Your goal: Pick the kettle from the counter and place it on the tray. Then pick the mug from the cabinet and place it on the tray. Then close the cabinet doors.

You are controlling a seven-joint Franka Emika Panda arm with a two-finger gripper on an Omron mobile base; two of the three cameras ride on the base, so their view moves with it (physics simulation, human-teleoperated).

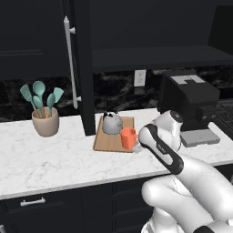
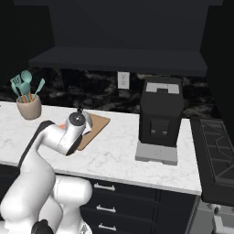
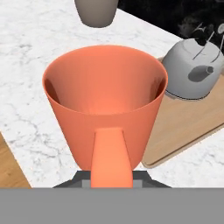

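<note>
Matt orange mug [image 3: 105,109], perhaps ceramic; grey metal kettle [image 3: 192,72]; wooden tray [image 3: 192,122].

Arm [image 1: 164,150] rises from lower right of left base view, elbow bent, wrist reaching toward frame centre; gripper holding the mug.

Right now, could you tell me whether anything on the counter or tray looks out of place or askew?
Nothing looks spilled or damaged. The kettle stands upright on the tray, and the mug is held upright in the air, its handle in the gripper. The one loose end is the cabinet door, which is open, edge-on over the counter.
</note>
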